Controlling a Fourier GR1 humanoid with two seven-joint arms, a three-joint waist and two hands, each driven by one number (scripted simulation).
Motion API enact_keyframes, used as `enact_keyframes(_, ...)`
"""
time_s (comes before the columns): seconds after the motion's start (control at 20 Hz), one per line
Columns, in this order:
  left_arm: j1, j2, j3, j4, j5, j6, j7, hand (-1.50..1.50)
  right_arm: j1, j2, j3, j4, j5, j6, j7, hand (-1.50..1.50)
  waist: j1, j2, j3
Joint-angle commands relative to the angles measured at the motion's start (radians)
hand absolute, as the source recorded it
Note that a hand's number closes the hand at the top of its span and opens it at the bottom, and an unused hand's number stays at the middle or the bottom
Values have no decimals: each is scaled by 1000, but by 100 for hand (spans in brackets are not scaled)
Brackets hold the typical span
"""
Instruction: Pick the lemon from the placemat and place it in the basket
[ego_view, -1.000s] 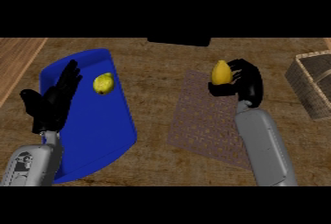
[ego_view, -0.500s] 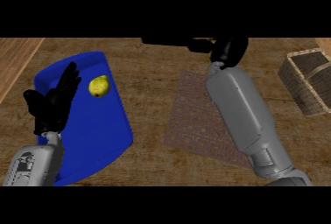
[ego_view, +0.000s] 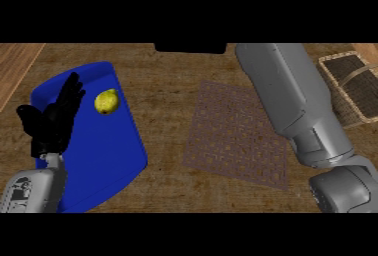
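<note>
Since the frame before, our right forearm (ego_view: 295, 105) has swung further up and across, and our right hand, which still showed at the top edge then, has passed out of view. We cannot tell how its fingers stand or whether they hold the lemon that was in them earlier.

Our left hand (ego_view: 53, 122) has stayed where it was, resting over the left side of the blue tray (ego_view: 111, 155) with its fingers straight and spread, holding nothing. One yellow-green fruit lies on the blue tray, just beside the fingertips of that left hand. At the middle of the bench (ego_view: 170, 70), the brown placemat (ego_view: 236, 137) lies flat, with its right edge under our right forearm. At the right edge stands the wicker basket (ego_view: 356, 87), partly cut off by the frame.
</note>
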Motion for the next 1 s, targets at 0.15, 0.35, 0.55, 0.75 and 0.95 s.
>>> enact_keyframes(0.15, 5, -4, -3, 1, 3, -6, 15, 0, -142, -136, -70, 153, 53, -48, 61, 150, -4, 3, 1)
enact_keyframes(0.35, 10, 11, -6, -25, 9, -29, 13, 0, -206, -197, -97, 246, 81, -34, 110, 150, 8, 6, 0)
enact_keyframes(0.55, -66, 23, 23, 23, 12, -12, 40, 0, -217, -271, -93, 323, 113, 19, 103, 150, 1, 11, 0)
enact_keyframes(0.75, -57, 11, 19, 34, 11, -12, 11, 0, -226, -301, -107, 364, 101, 44, 76, 150, 2, 12, 1)
enact_keyframes(0.95, -11, 17, 18, 4, 19, -32, 7, 0, -179, -312, -115, 400, 96, 30, 63, 150, 7, 9, 1)
